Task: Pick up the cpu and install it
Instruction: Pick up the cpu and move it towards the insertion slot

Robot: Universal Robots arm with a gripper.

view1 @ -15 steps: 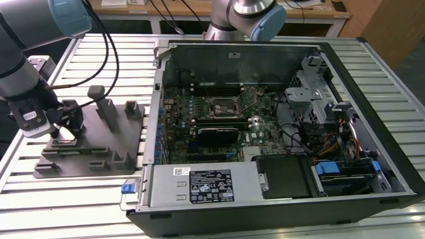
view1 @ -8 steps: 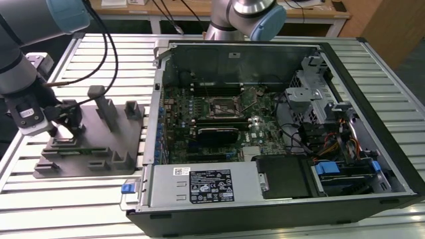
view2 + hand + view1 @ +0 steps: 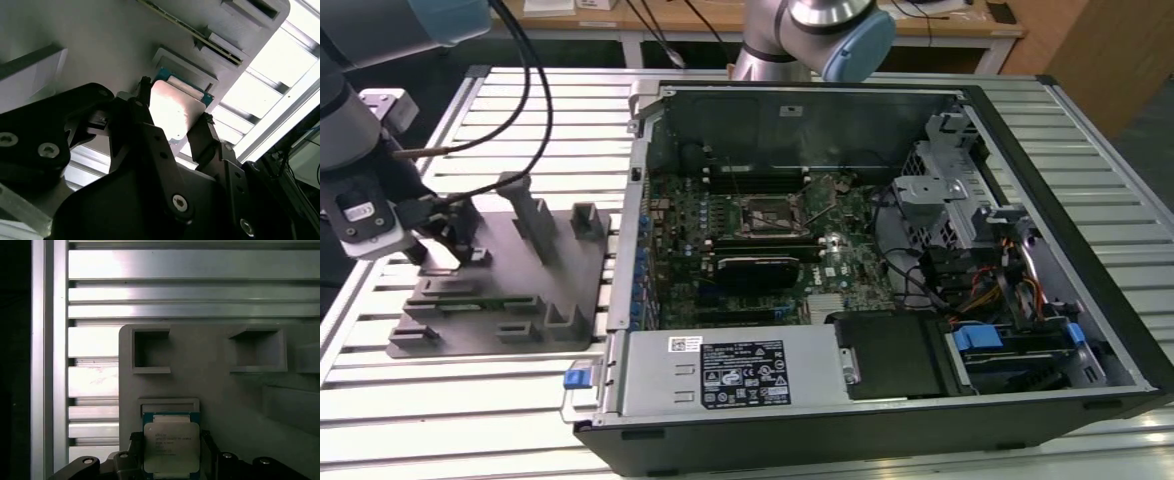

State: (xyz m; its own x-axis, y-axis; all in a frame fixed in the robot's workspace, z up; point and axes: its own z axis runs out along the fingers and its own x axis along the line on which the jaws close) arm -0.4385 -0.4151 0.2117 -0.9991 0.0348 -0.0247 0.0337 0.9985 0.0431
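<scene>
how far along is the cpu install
Early. Done: the claw is down at the grey fixture block. In hand: it is closed on two opposite edges of the cpu, which sits low at its pocket in the block. Left: the motherboard socket in the open computer case has no cpu in it, so lift, carry and install are not yet done.

Silver arm [image 3: 807, 12], pale blue joint caps [image 3: 861, 48]; black screw-studded pincer [image 3: 175, 107].
</scene>
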